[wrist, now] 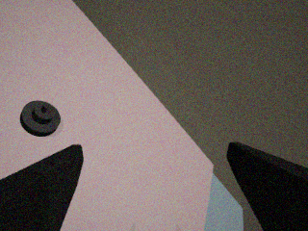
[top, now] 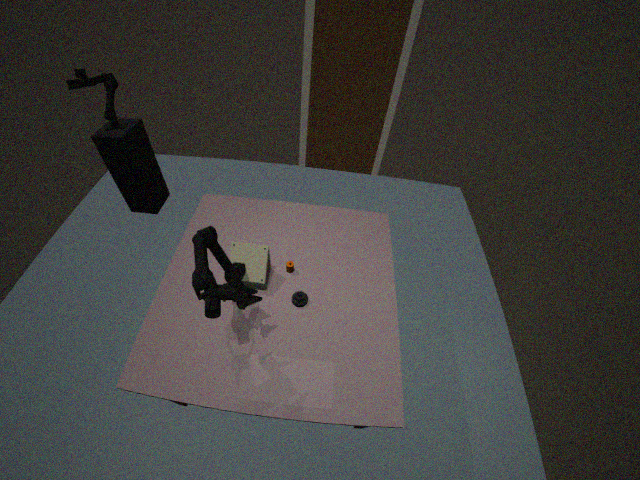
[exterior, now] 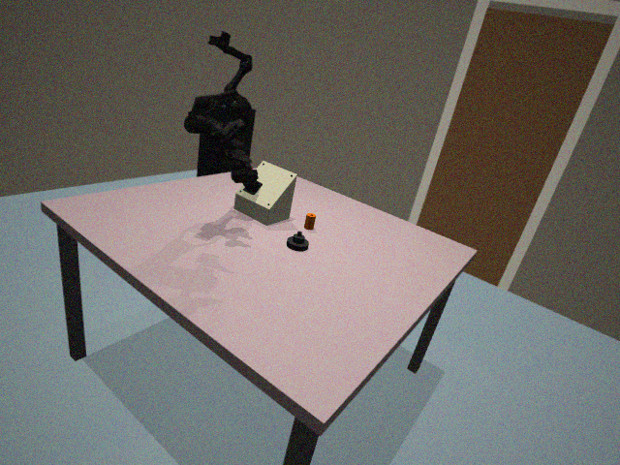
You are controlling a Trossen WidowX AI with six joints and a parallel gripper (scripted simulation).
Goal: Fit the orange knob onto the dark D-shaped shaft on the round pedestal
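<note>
The orange knob (top: 290, 267) (exterior: 310, 221) stands upright on the table, beside the cream box; it is not in the wrist view. The dark round pedestal (top: 299, 299) (exterior: 297, 244) (wrist: 34, 125) stands on the table near the knob, with its short dark shaft pointing up and nothing on it. The shaft's flat side cannot be made out. My gripper (wrist: 157, 152) is open, with nothing between its fingers. It hangs above the table, to the left of the pedestal in the top view, and in the exterior view it shows in front of the cream box.
A cream box (top: 255, 263) (exterior: 272, 182) with a sloped top stands close to the arm and the knob. The pink table top (top: 351, 330) (exterior: 350, 310) (wrist: 120, 125) carries these things; its edge crosses the wrist view. A dark column (top: 135, 170) with another arm-like shape stands behind.
</note>
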